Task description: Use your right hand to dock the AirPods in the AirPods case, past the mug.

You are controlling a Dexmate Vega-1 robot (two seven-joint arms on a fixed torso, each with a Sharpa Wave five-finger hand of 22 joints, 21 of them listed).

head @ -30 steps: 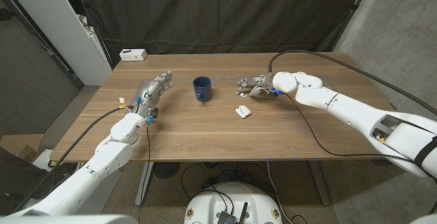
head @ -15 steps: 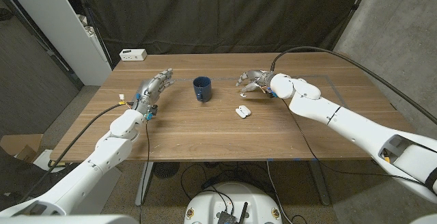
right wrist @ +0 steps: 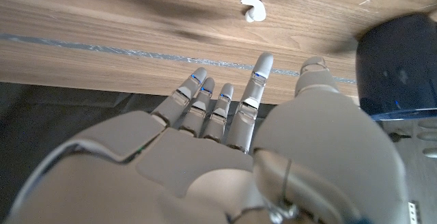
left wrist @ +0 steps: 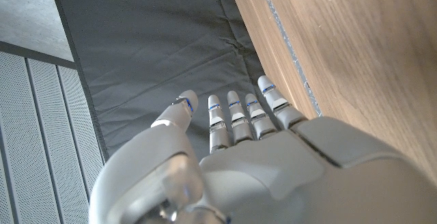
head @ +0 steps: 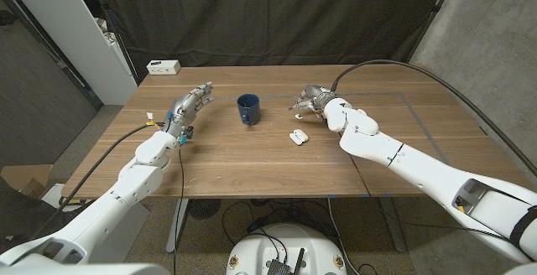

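A dark blue mug (head: pixel 247 109) stands at the middle of the wooden table (head: pixel 252 162); its side also shows in the right wrist view (right wrist: pixel 399 60). To its right lies the white AirPods case (head: pixel 298 137), lid open. A small white AirPod (head: pixel 299 116) lies on the wood between the case and my right hand (head: pixel 311 100), and just beyond that hand's fingertips (right wrist: pixel 261 65) in the right wrist view (right wrist: pixel 251 8). My right hand hovers there with fingers spread and nothing in them. My left hand (head: pixel 188 107) is held over the table left of the mug, fingers straight and apart, holding nothing.
A white box (head: pixel 164 67) sits at the table's back left corner. A black cable (head: pixel 403 65) arcs over the right arm. Thin tape lines (right wrist: pixel 102 46) mark the tabletop. A dark curtain hangs behind the table, and a white shelf (head: pixel 75 23) stands at the left.
My right arm has swung its elbow and forearm toward the table's front edge, while the hand has stayed near the AirPod, shifted slightly back. The left hand has barely moved.
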